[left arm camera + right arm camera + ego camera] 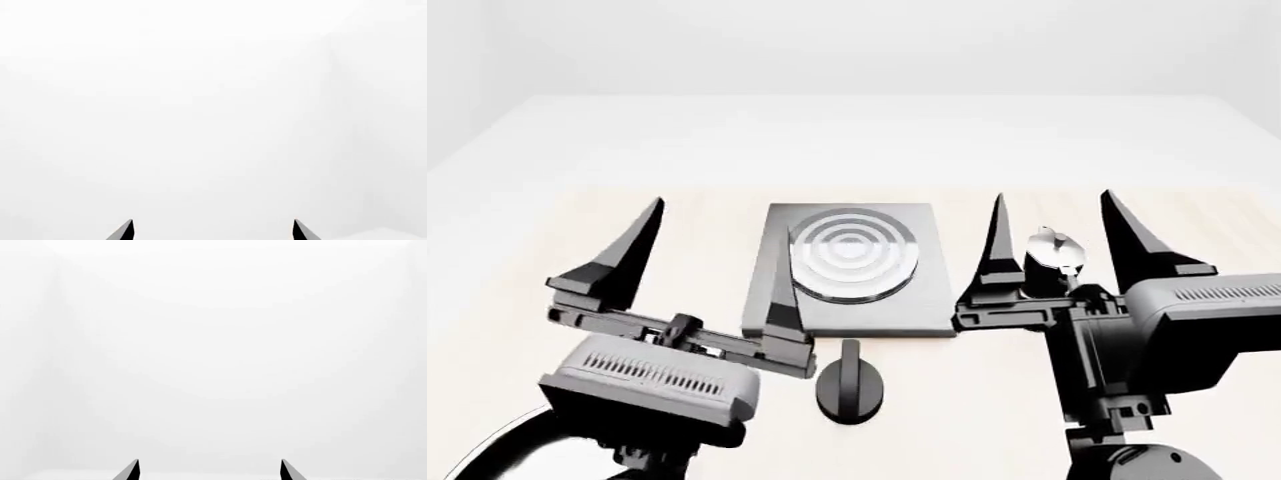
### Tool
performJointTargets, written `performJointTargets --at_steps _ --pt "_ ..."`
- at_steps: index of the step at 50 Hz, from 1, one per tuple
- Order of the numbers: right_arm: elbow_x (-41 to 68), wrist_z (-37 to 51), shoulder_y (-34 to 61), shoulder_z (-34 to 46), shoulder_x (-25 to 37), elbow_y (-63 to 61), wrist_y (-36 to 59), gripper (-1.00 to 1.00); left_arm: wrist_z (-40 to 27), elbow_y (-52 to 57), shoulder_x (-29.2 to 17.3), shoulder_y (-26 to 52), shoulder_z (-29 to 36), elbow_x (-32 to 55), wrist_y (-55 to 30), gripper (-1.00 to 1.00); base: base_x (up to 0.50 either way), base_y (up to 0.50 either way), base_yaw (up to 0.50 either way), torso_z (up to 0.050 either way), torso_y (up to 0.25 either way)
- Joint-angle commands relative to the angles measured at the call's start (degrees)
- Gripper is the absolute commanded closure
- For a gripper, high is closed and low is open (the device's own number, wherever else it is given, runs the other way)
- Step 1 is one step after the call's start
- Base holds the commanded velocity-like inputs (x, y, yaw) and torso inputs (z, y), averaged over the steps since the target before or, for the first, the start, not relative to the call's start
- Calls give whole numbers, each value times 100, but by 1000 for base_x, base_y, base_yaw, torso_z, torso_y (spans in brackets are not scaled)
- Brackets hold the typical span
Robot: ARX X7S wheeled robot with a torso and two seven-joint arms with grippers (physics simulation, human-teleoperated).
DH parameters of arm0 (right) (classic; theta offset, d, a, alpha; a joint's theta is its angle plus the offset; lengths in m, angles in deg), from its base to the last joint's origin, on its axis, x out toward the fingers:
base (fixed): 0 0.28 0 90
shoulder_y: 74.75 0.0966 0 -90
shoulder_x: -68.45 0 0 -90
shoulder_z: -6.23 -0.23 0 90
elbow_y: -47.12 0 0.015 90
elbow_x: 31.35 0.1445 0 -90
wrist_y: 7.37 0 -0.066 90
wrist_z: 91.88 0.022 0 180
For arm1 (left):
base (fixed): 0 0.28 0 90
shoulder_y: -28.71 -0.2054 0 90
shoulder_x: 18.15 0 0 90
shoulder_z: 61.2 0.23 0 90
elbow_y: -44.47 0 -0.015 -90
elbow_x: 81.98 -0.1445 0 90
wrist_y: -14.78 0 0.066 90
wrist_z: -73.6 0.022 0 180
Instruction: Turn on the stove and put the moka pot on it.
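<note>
Hovering left gripper (714, 270): jaws spread wide, holding nothing, raised over the bench (561, 230) at the near-left of the stove (934, 290); its inner finger overlaps the stove's left edge in the head view.
Right gripper (1061, 240): jaws also wide apart and empty, held up to the right of the stove.
Moka pot (1052, 262): seen between the right gripper's two fingers, silver lid showing, just beside the stove's right edge; contact cannot be told.
Stove knob (851, 385): near the front edge of the stove, between the two arms, touched by neither.
Wrist views: only dark fingertips (123, 231) (130, 470) against white.
</note>
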Motion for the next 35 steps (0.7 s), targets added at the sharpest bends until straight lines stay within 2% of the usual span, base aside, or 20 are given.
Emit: performJointTargets --at_steps 1,6,14,35 --pt "-18 11 -55 -209 154 149 -80 -100 -554 737 -435 -764 -650 -422 469 -100 0 0 0 0 0" --pt "-99 -28 -142 -328 212 494 -266 -100 -594 991 -514 -818 -703 -569 342 -100 0 0 0 0 0" --pt "-352 -217 -226 -364 191 1801 -786 -100 -621 1337 -628 -943 -728 -744 301 -100 0 0 0 0 0" --pt "-666 -493 -331 -360 -25 4192 -1875 -100 -678 1270 -716 -1168 -797 -723 956 -100 0 0 0 0 0"
